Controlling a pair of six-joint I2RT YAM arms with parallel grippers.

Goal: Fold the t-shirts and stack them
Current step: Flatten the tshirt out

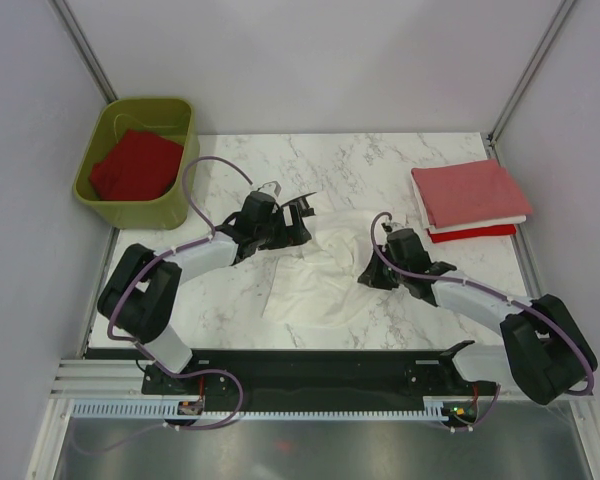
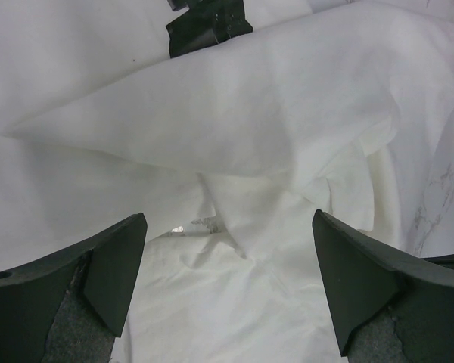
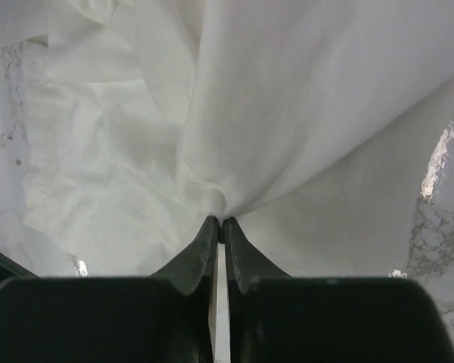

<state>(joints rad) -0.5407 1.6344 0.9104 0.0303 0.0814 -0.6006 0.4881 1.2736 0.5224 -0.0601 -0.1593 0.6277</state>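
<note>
— Right gripper (image 3: 219, 221): what has it got?
— Its jaws are pressed together on a pinch of the white t-shirt (image 3: 287, 91). The cloth fans out from the tips in taut folds.
— And the left gripper (image 2: 228, 227)?
— Spread wide, with nothing between its fingers. It hangs just over the same shirt, facing a raised fold.
— Where does that shirt lie?
— Crumpled in the middle of the counter (image 1: 230, 300), between the two arms, with one part drawn up at the right gripper.
— Other shirts?
— A folded stack sits at the far right of the counter, well apart from the crumpled one. A salmon pink t-shirt (image 1: 468, 190) is on top, a white layer (image 1: 477, 221) lies under it, and a folded red t-shirt (image 1: 475, 233) is at the bottom. A bright red t-shirt (image 1: 135, 165) lies loose in the olive-green tub (image 1: 145, 101) at the far left corner.
— Anything in the way?
— A dark block (image 2: 208, 26) shows at the top of the left wrist view, over the cloth. I can't tell what it is.
— Surface and room?
— White marble with grey veins. Plain pale walls stand on three sides, and a black rail (image 1: 320, 365) at the near edge carries both arm bases.
</note>
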